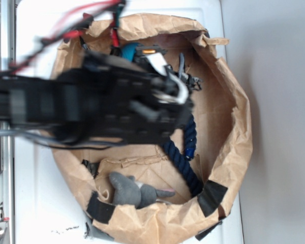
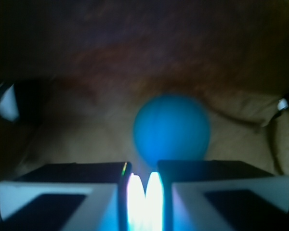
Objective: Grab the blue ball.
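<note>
The ball (image 2: 171, 127) lies on the brown paper inside the bag (image 1: 234, 101), straight ahead of the fingers (image 2: 144, 175) and slightly right. They are nearly closed, gripping nothing.

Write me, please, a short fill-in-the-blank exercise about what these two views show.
1. The ball just ahead of the gripper is ___ in colour.
2. The plush mouse is ___ in colour.
3. The mouse and the navy rope lie inside a brown ___ bag.

Missing words: blue; grey; paper.
</note>
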Action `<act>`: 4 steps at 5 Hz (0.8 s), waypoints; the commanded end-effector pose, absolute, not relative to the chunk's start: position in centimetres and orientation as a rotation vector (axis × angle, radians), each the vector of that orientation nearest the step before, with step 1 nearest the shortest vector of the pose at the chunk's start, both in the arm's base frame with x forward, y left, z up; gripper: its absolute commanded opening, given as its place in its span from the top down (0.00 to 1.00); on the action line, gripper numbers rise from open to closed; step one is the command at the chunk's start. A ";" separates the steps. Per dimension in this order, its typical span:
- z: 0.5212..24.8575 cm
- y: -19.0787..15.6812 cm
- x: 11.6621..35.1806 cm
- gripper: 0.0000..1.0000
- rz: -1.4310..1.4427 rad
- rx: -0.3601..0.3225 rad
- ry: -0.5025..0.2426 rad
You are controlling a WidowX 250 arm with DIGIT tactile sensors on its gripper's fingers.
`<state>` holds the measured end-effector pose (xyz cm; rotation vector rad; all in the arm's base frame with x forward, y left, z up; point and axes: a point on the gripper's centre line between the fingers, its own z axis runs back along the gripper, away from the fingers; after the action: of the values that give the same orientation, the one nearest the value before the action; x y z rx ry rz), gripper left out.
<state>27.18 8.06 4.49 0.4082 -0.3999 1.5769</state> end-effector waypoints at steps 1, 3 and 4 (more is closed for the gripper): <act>6.7 10.9 25.0 0.00 1.707 0.675 -0.354; 5.8 11.7 25.0 0.00 1.733 0.722 -0.373; 4.3 11.3 25.7 0.00 1.741 0.724 -0.406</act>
<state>26.03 10.94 2.28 0.7651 -0.3671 1.7273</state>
